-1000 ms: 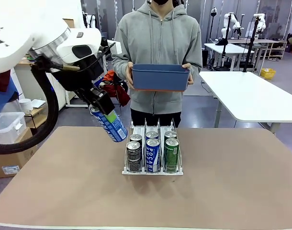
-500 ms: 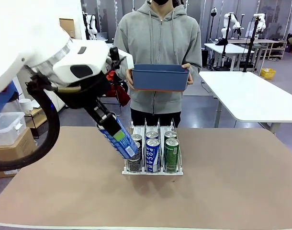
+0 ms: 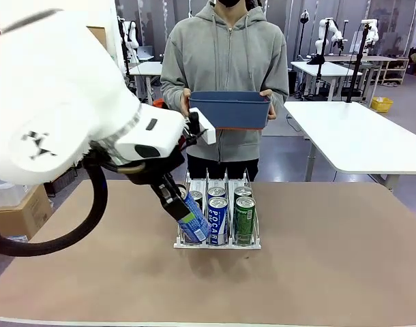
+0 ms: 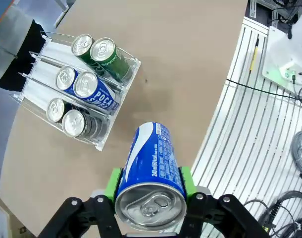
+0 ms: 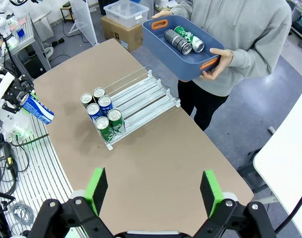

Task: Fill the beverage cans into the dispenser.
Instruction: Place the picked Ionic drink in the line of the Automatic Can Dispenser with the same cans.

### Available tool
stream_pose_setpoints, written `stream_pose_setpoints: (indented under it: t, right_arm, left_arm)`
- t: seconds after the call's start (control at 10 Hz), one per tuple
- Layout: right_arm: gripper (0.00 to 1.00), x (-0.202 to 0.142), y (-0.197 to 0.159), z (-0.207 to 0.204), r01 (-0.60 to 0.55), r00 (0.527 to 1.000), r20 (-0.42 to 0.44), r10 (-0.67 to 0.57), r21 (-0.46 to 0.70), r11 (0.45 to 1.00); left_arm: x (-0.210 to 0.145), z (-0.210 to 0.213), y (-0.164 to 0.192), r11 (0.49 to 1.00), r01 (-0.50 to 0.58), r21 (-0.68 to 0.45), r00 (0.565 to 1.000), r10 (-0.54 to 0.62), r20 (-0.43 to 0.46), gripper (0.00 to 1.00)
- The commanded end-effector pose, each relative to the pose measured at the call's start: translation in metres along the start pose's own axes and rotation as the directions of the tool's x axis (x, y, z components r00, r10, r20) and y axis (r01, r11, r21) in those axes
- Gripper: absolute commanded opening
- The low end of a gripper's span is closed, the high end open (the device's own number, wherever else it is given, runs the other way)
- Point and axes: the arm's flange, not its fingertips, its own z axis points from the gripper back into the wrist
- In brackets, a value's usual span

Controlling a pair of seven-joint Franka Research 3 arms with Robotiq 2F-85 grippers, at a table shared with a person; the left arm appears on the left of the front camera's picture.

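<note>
Right end effector [image 5: 153, 193]: nearest us and high over the worktop [image 3: 331, 272], jaws spread wide, nothing between them. It's well away from the action.
Left end effector [image 4: 150, 184]: clamped tight on a blue-and-white can, green pads on either flank, and it's the arm that counts right now.
Held can [image 3: 193, 221]: tilted, silver top up toward the wrist, base aimed down and to the right. It hangs at the dispenser's near-left corner, in front of the left lane; I can't tell whether it touches the frame.
Dispenser [image 3: 218, 245]: mid-worktop, three lanes running near to far, two cans at the near end of each: dark cans [image 4: 67, 116] left, POCARI cans [image 3: 217, 216] middle, green cans [image 3: 245, 216] right.
Key relation: the free room is in the far stretch of every lane, so it lies beyond and to the right of the can's base. My read: the can has to clear the front rows and come upright before it drops in.
Bin [image 3: 228, 110]: far side, held in both hands by the person [image 3: 225, 61], more cans lying in it.
</note>
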Motion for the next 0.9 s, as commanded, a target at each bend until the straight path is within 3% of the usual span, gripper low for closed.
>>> stream_pose_setpoints:
  t: [0.0, 0.1, 0.5, 0.6, 0.8]
  right_arm:
    - [1.0, 0.0, 0.002, -0.002, -0.002, 1.0, 0.002, 0.002, 0.004, 1.0]
    - [1.0, 0.0, 0.002, -0.002, -0.002, 1.0, 0.002, 0.002, 0.004, 1.0]
    - [1.0, 0.0, 0.002, -0.002, -0.002, 1.0, 0.002, 0.002, 0.004, 1.0]
    - [1.0, 0.0, 0.002, -0.002, -0.002, 1.0, 0.002, 0.002, 0.004, 1.0]
    - [1.0, 0.0, 0.002, -0.002, -0.002, 1.0, 0.002, 0.002, 0.004, 1.0]
  left_arm:
    - [0.01, -0.016, 0.01, 1.0, 0.013, 0.017, 1.0, -0.013, 0.009, 0.57]
    - [0.0, 0.0, 0.0, 1.0, 0.0, 0.0, 1.0, 0.0, 0.0, 0.57]
    - [0.002, -0.01, 0.003, 1.0, 0.007, 0.005, 1.0, -0.007, -0.011, 0.57]
    - [0.001, -0.018, 0.01, 0.994, -0.074, 0.082, 0.997, 0.076, -0.023, 0.57]
    - [0.021, -0.047, 0.016, 0.986, -0.146, 0.077, 0.989, 0.147, -0.006, 0.57]
